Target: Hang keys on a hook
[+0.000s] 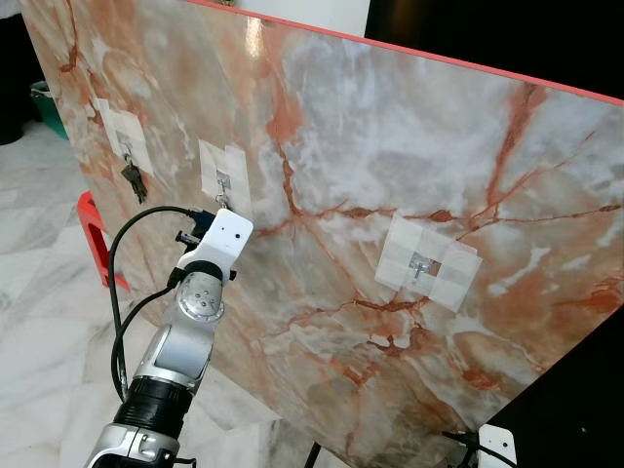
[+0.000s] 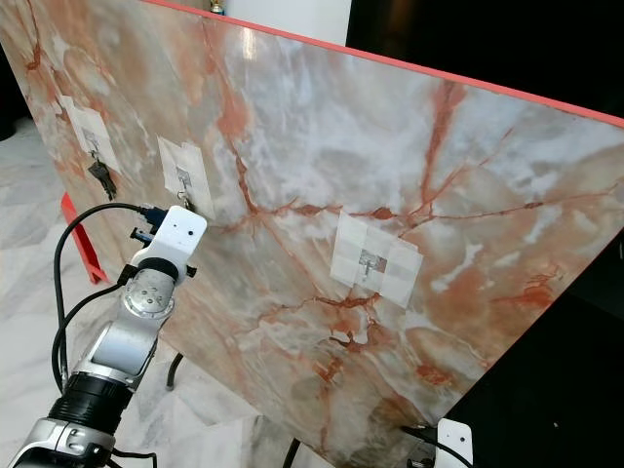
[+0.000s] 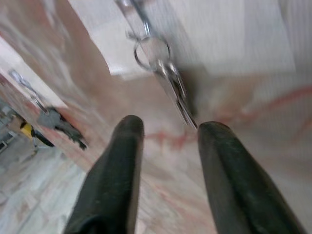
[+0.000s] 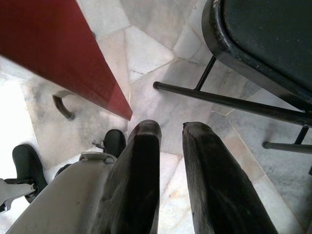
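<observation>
The left claw is spread just below the keys, which hang by their ring on the middle hook of the marble board. The right claw, slightly parted, hangs over the floor.

Marbled board: pink, rust-orange and grey-white veining, red top edge. White square patches under silvery hooks. Silver keys on a ring, just beyond the black left tool. Dark grey keys further off. Pale grey-white marble floor under the black right tool.
</observation>
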`<state>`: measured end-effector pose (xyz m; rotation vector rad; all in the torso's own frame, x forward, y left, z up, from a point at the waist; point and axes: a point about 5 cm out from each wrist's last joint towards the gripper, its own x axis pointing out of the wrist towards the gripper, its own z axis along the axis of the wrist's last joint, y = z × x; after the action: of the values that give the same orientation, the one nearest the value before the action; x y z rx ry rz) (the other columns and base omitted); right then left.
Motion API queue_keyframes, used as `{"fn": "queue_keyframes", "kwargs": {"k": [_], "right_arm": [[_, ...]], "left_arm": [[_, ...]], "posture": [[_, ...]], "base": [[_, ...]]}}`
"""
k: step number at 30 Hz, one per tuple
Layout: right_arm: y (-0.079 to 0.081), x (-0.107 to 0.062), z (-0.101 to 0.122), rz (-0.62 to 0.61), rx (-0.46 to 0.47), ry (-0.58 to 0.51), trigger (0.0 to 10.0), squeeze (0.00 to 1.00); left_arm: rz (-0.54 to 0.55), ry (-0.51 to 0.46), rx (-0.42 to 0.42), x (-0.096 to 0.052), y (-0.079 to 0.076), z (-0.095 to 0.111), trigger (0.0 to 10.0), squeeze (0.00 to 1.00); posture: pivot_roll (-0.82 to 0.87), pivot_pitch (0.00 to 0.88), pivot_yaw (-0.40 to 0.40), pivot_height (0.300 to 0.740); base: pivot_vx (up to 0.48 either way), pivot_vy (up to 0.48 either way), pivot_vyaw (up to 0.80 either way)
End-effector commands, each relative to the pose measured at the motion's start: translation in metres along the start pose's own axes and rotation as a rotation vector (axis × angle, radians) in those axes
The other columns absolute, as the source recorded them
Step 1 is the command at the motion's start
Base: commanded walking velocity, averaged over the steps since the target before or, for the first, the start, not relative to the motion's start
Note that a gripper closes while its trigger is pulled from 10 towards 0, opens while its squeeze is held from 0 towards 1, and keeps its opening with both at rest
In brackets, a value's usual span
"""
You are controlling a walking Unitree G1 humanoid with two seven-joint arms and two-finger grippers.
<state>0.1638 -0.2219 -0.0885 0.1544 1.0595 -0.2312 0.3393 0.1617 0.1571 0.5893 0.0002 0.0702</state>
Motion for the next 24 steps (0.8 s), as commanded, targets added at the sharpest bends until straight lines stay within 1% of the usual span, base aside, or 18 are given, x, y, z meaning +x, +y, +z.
{"fn": "queue_keyframes", "kwargs": {"k": [1,5,6,7,9,10,11,12,15,16,17,18,19,20,24], "right_arm": [[0.000,0.000,0.011,0.000,0.003,-0.039,10.0,0.00],[0.000,0.000,0.011,-0.001,0.003,-0.039,10.0,0.00],[0.000,0.000,0.011,-0.002,0.002,-0.038,10.0,0.00],[0.000,0.000,0.011,-0.002,0.001,-0.038,10.0,0.00],[0.000,0.000,0.011,-0.003,0.001,-0.037,10.0,0.00],[0.000,0.000,0.011,-0.003,0.001,-0.037,10.0,0.00],[0.000,0.000,0.011,-0.003,0.001,-0.037,10.0,0.00],[0.000,0.000,0.011,-0.004,0.000,-0.037,10.0,0.00],[0.000,0.001,0.012,-0.004,-0.001,-0.037,10.0,0.00],[0.000,0.001,0.012,-0.004,-0.003,-0.037,10.0,0.00],[0.000,0.001,0.012,-0.004,-0.005,-0.037,10.0,0.00],[0.000,0.001,0.012,-0.005,-0.007,-0.036,10.0,0.00],[0.000,0.001,0.012,-0.005,-0.007,-0.036,10.0,0.00],[0.000,0.001,0.012,-0.006,-0.007,-0.036,10.0,0.00],[0.001,0.001,0.012,-0.007,-0.005,-0.034,10.0,0.00]], "left_arm": [[0.007,-0.012,-0.025,-0.004,0.000,0.000,10.0,1.00],[-0.020,0.020,-0.087,-0.015,-0.003,-0.016,10.0,1.00],[-0.041,0.058,-0.112,-0.024,-0.004,-0.028,10.0,1.00],[-0.050,0.078,-0.123,-0.028,-0.005,-0.034,10.0,1.00],[-0.069,0.116,-0.152,-0.035,-0.005,-0.044,10.0,1.00],[-0.069,0.116,-0.152,-0.035,-0.005,-0.044,10.0,1.00],[-0.078,0.135,-0.169,-0.039,-0.006,-0.051,10.0,0.30],[-0.091,0.157,-0.167,-0.042,-0.006,-0.058,10.0,0.00],[-0.124,0.203,-0.157,-0.049,-0.007,-0.074,10.0,0.00],[-0.112,0.236,-0.170,-0.052,-0.006,-0.084,10.0,0.00],[-0.101,0.260,-0.184,-0.054,-0.006,-0.091,10.0,0.00],[-0.073,0.313,-0.215,-0.059,-0.003,-0.105,10.0,0.00],[-0.073,0.313,-0.215,-0.059,-0.003,-0.105,10.0,0.00],[-0.045,0.381,-0.265,-0.065,-0.002,-0.121,10.0,0.00],[-0.031,0.512,-0.327,-0.078,-0.006,-0.152,10.0,0.00]], "posture": [[0.09,0.000,-0.101,0.740],[0.09,0.000,-0.101,0.740],[0.09,0.000,-0.101,0.740],[0.09,0.000,-0.101,0.740],[0.09,0.000,-0.102,0.740],[0.09,0.000,-0.102,0.740],[0.10,0.000,-0.101,0.740],[0.10,0.000,-0.101,0.740],[0.11,0.000,-0.103,0.740],[0.11,0.000,-0.103,0.740],[0.11,0.000,-0.102,0.740],[0.11,0.000,-0.099,0.740],[0.11,0.000,-0.099,0.740],[0.11,0.000,-0.097,0.740],[0.11,0.000,-0.090,0.740]], "base": [[0.000,0.000,0.00],[0.000,0.000,0.00],[0.000,0.000,0.00],[0.000,0.000,0.00],[0.000,0.000,0.00],[0.000,0.000,0.00],[0.000,0.000,0.00],[0.000,0.000,0.00],[0.000,0.000,0.00],[0.000,0.000,0.00],[0.000,0.000,0.00],[0.000,0.000,0.00],[0.000,0.000,0.00],[0.000,0.000,0.00],[0.000,0.000,0.00]]}}
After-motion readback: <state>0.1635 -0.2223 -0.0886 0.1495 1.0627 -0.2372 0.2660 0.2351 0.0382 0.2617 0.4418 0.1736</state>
